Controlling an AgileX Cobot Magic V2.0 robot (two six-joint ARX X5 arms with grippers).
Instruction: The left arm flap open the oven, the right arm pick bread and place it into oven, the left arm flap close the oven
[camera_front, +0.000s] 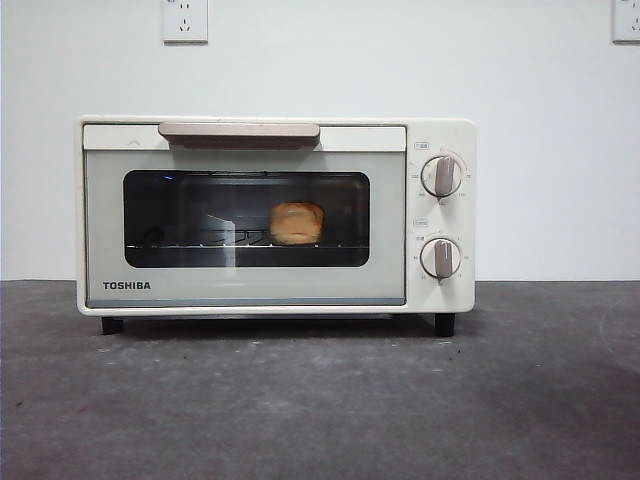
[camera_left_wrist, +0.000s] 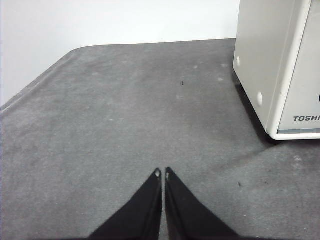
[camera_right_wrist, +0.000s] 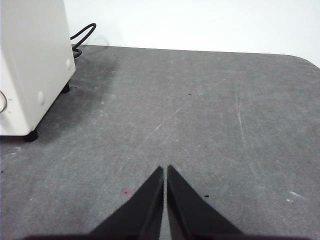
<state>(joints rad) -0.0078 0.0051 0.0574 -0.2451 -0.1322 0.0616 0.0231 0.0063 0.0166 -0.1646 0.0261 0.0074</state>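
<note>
The left gripper (camera_left_wrist: 162, 173) is held over bare tabletop with its two black jaws pressed together tip to tip, nothing caught between them and nothing touched. The right gripper (camera_right_wrist: 164, 170) is seen in the same state over its own stretch of table, jaws drawn together and empty. Both are kept well apart from the oven (camera_front: 275, 215), whose cream side walls are caught at the edge of each wrist view; neither arm is shown in the front view. The grey, matted table (camera_front: 320, 400) is marked by faint scuffs and pale streaks. On it the oven is stood on short black feet, its door shut flush, with the beige bar handle (camera_front: 239, 131) along the top edge and the TOSHIBA lettering at the lower corner of the door. Two round knobs (camera_front: 441, 216) are set one above the other on the panel beside the door. Through the dark glass window the bread (camera_front: 297, 223) is seen inside the oven, resting on the wire rack: a golden-brown, rounded lump. A dark cable (camera_right_wrist: 82, 35) is trailed behind the oven, and wall sockets (camera_front: 185, 20) are mounted on the white wall beyond.
</note>
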